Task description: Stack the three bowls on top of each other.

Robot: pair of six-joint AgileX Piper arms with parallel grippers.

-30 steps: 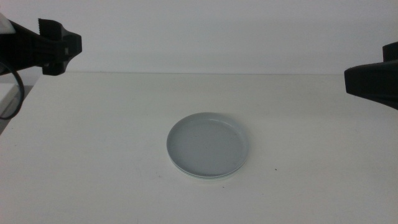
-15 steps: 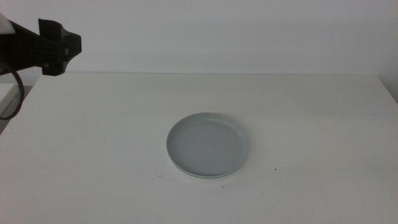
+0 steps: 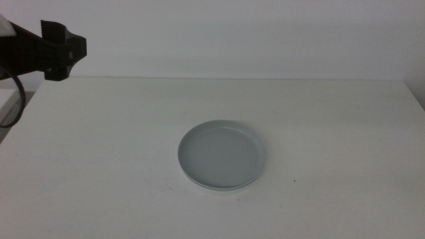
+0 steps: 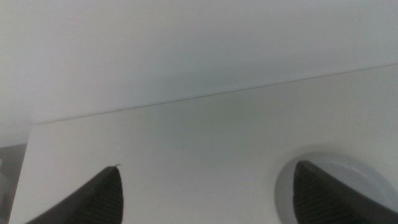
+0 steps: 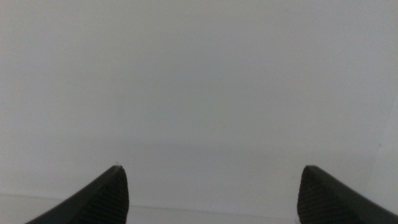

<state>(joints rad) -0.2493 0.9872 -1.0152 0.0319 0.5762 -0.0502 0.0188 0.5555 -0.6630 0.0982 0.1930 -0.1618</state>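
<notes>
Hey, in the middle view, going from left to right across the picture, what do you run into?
Left hand, raised at the table's far left corner → bare white table → stack of bowls, grey-blue one on top → more bare table to the right edge. The right hand is out of this view.

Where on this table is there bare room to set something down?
Bare table lies all round the stacked bowls: both sides, front and back edges. Only the centre is taken. The left claw hangs over the far left corner, open.

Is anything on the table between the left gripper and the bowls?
Nothing visible. The left gripper, jaws open, hangs over the table's far left corner; bare tabletop lies between it and the stacked bowls.
</notes>
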